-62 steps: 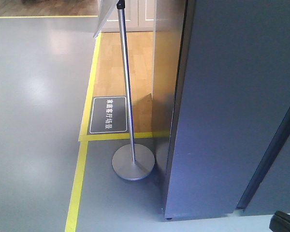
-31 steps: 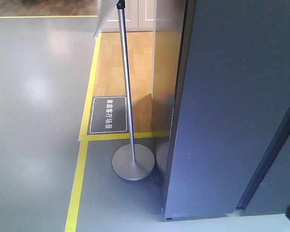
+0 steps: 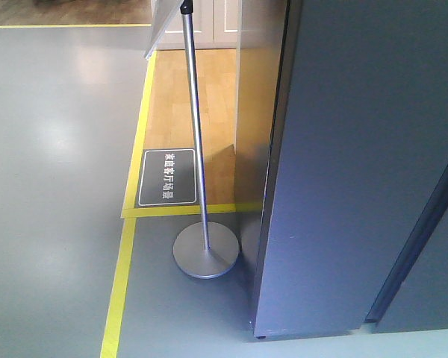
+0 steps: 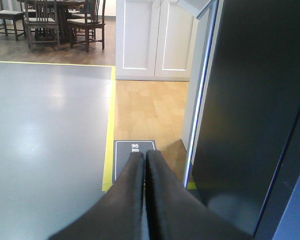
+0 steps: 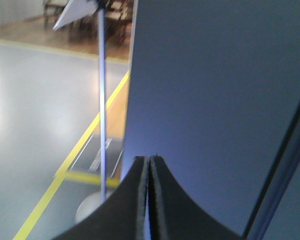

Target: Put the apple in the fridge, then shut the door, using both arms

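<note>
Grey floor with yellow tape, sign stand (image 3: 201, 149) centre frame, fridge (image 3: 358, 164) filling the right, door flush; apple unseen; my left gripper (image 4: 144, 157) and right gripper (image 5: 149, 162) both pressed together, empty; advice: confirm seal, withdraw slowly.

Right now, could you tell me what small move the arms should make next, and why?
Probably pull both arms back and let them rest, as the fridge door is already shut. The left gripper and right gripper are both shut with nothing between the fingers, no apple shows in any view, and only the fridge's dark grey outside is visible.
</note>
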Available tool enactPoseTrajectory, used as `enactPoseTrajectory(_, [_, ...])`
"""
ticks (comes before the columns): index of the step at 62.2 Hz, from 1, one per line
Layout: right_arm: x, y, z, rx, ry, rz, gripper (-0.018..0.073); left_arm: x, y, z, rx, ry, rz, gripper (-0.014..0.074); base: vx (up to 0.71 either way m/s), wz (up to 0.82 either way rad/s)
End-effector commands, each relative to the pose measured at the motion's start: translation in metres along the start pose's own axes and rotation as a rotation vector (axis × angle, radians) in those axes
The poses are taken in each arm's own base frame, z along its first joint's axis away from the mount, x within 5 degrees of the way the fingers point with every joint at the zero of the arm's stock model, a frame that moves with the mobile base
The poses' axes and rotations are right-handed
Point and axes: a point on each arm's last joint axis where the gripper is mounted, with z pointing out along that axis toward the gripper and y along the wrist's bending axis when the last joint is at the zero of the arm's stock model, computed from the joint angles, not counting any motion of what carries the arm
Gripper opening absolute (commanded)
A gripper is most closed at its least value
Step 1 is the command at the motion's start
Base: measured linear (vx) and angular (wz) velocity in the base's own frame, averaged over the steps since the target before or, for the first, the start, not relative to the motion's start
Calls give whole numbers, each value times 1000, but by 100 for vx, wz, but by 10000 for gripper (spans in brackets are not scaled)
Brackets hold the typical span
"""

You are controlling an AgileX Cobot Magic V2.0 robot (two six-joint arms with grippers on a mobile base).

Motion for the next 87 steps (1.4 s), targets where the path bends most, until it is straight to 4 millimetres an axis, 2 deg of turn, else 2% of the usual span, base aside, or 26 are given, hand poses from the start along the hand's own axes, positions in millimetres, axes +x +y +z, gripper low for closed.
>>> enactPoseTrajectory(1, [3,-7,5,88,-155,7,-5,0,0,0,11,-60,-4,-7,0,0])
enactPoseTrajectory(13, [48,-7,20,136,-166,116,-3,0,0,0,11,-60,-4,-7,0,0])
enactPoseTrajectory(22, [63,-7,25,128,-125,98,-3,0,0,0,11,-60,-4,-7,0,0])
enactPoseTrajectory(31, [78,-4,31,103,-185,76,-3,0,0,0,11,-60,-4,-7,0,0])
enactPoseTrajectory(54, [71,-4,29,104,-255,114,-3,0,0,0,11,-60,-4,-7,0,0])
enactPoseTrajectory(68, [67,-8,28,174,-307,107,-3,0,0,0,11,-60,-4,-7,0,0])
enactPoseTrajectory(87, [67,-8,28,180,-303,110,-3,0,0,0,11,-60,-4,-7,0,0])
